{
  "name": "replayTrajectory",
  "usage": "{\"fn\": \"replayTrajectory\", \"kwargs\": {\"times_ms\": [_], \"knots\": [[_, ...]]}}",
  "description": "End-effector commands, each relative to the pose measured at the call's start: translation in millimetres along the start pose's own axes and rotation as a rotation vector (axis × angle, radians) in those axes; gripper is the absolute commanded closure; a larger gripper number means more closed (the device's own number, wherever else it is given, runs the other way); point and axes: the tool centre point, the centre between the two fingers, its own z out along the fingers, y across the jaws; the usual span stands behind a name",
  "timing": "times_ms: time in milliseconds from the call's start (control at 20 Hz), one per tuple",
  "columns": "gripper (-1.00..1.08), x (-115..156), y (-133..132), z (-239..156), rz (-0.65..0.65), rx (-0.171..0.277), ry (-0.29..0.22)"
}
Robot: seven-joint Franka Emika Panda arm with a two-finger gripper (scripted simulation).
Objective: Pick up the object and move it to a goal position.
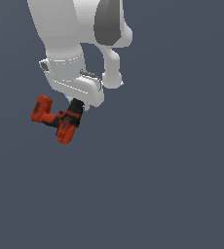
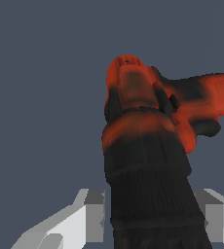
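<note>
1. Red-orange drill [image 1: 60, 120] hangs in the air beneath the white arm [image 1: 67, 48], against plain grey-blue background.
2. Its black chuck [image 2: 150, 194] sits between the gripper [image 1: 76, 106] fingers [image 2: 92, 214], which pinch it from both sides.
3. Its boxy battery base [image 1: 41, 108] points toward the exterior view's left.
</note>
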Motion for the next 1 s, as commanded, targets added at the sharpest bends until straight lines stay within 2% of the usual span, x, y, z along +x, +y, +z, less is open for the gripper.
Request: {"fn": "replayTrajectory", "kwargs": {"times_ms": [0,450,950], "knots": [[1.08,9.5,6.9,-29.5,-0.001,0.003,0.007],[1.08,33.0,24.8,-92.8,-0.002,0.002,0.007],[1.08,43.9,31.5,-118.1,-0.002,0.002,0.007]]}}
